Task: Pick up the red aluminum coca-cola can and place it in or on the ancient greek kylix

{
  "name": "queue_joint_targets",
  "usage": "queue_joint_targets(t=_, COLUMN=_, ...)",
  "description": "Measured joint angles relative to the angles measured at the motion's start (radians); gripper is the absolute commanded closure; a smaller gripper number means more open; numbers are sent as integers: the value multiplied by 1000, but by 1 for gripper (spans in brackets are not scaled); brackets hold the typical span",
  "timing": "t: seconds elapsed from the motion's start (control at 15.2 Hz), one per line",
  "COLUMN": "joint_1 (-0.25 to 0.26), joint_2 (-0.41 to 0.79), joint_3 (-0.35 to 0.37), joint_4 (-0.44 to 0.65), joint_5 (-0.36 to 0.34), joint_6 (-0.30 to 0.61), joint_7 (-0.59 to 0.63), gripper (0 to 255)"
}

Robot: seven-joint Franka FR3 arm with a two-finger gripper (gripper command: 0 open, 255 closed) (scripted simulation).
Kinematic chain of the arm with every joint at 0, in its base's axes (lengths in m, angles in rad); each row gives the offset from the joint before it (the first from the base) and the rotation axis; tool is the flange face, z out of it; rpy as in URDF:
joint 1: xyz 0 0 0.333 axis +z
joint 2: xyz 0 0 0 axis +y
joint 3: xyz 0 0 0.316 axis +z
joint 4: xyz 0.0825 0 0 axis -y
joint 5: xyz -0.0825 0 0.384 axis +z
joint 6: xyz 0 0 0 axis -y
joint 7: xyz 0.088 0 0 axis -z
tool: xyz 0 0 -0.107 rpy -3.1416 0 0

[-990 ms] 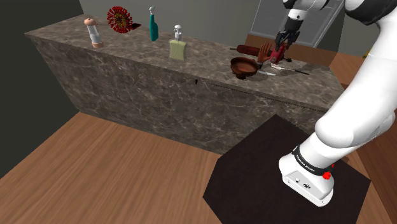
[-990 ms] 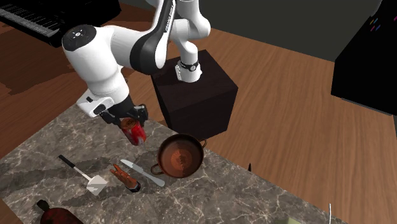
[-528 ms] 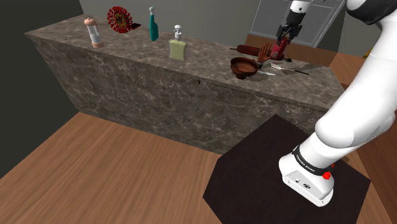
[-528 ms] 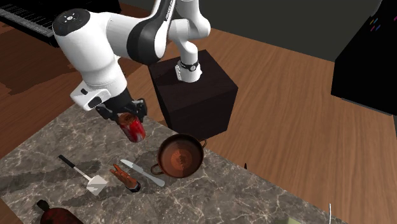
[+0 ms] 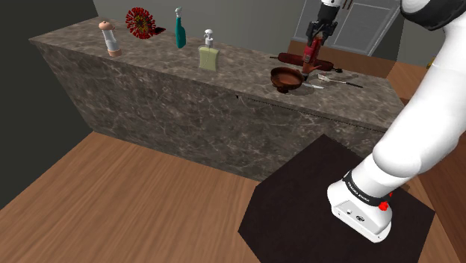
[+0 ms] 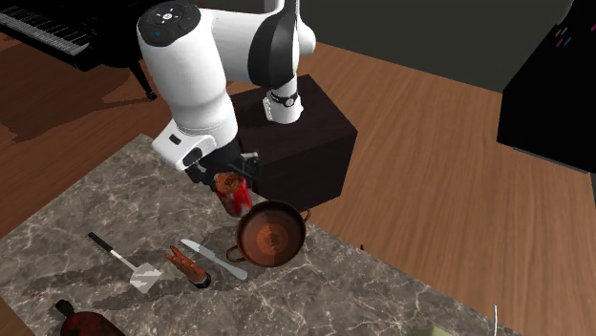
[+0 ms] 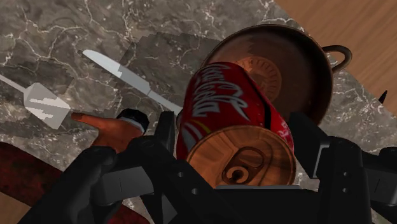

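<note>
Gripper [image 7: 236, 143] pinches the red can [image 7: 219, 105] at frame centre, held clear of the counter [image 7: 127, 25], apparently over the kylix [image 7: 299, 54] rim for placing.

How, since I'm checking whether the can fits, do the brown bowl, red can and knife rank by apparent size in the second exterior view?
1. Brown bowl, widest.
2. Knife, about as long but thin.
3. Red can, clasped in the gripper, partly hidden; it is nearer the camera, so unsure.
</note>
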Motion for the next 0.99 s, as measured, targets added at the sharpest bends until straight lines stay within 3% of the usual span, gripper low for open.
queue_joint_targets(t=0.4, joint_1=60, joint_2=31, joint_3=39, joint_4=49, joint_5=3, joint_6=-18, joint_7=102, gripper=255)
queue_joint_targets(t=0.99, joint_1=66, joint_2=49, joint_3=45, joint_4=-40, joint_5=12, joint_6=87, joint_7=104, gripper=255)
